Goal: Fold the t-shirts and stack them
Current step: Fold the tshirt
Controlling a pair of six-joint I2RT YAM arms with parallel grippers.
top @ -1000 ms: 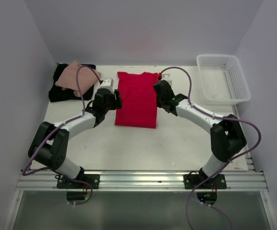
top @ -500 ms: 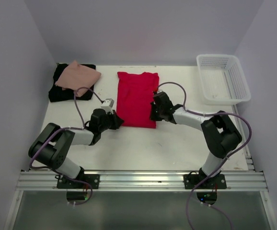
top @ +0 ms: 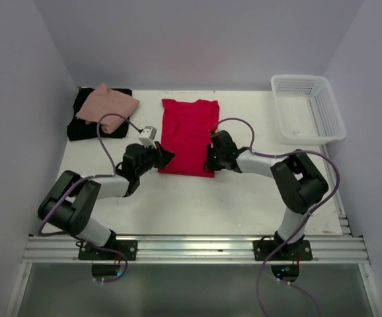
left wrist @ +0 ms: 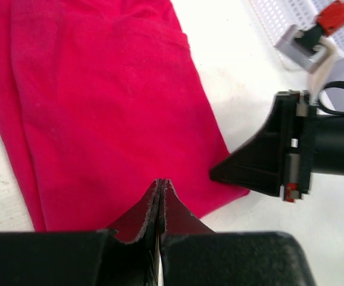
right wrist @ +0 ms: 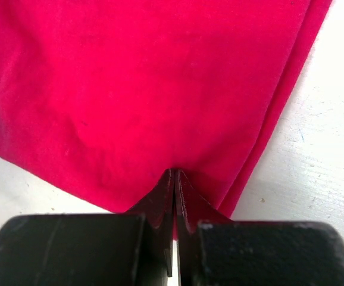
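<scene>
The left end effector [left wrist: 160, 182] is pressing its two fingers tight together, no gap showing between them, and it is hovering above the red t-shirt [left wrist: 100, 89], holding nothing. The right end effector [right wrist: 174, 173] is nipping the shirt's near hem at the corner on its own side, its fingers closed flat against each other with the cloth puckering around their tips.

The left wrist camera is catching what the right one is not: the other arm's black end effector is lying low on the white surface [top: 197, 205] just across the hem, its point touching the shirt's edge. The right wrist camera is filling almost wholly with red cloth, showing a doubled fold running along the shirt's outer side.

From above, the shirt is lying flat between the two end effectors and stretching away beyond them as a long folded strip. Well off beyond the left end effector, the pink t-shirt [top: 108, 102] is resting on top of the black t-shirt [top: 85, 125]. Far beyond the right one, a white basket [top: 333, 119] is sitting at the surface's corner.
</scene>
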